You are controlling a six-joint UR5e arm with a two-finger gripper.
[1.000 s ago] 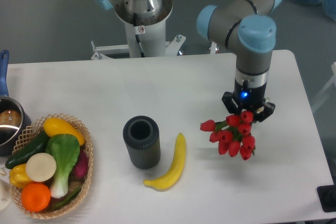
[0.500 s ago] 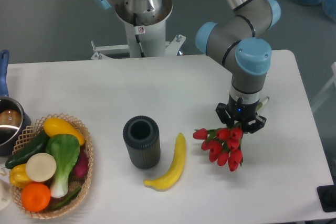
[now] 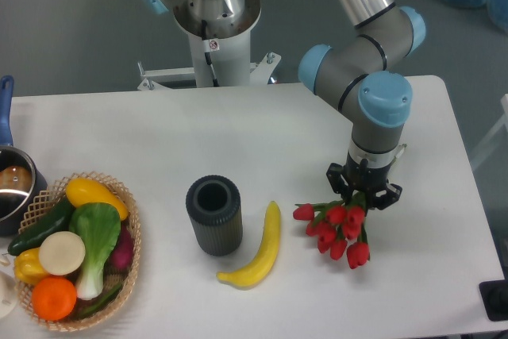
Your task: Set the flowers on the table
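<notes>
The flowers (image 3: 337,229), a small bunch of red tulip buds with green leaves, hang low over the white table (image 3: 238,132) at its right front, at or just above the surface. My gripper (image 3: 363,193) points straight down and is shut on the stem end of the flowers. The fingertips are partly hidden by the stems and leaves. Whether the buds touch the tabletop cannot be told.
A yellow banana (image 3: 259,250) lies just left of the flowers. A dark grey ribbed cylinder vase (image 3: 213,214) stands left of it. A wicker basket (image 3: 119,275) of vegetables sits at the front left. A pot (image 3: 12,184) is at the left edge.
My gripper has moved down and slightly left and toward the front with the flowers, bringing them closer to the tabletop.
</notes>
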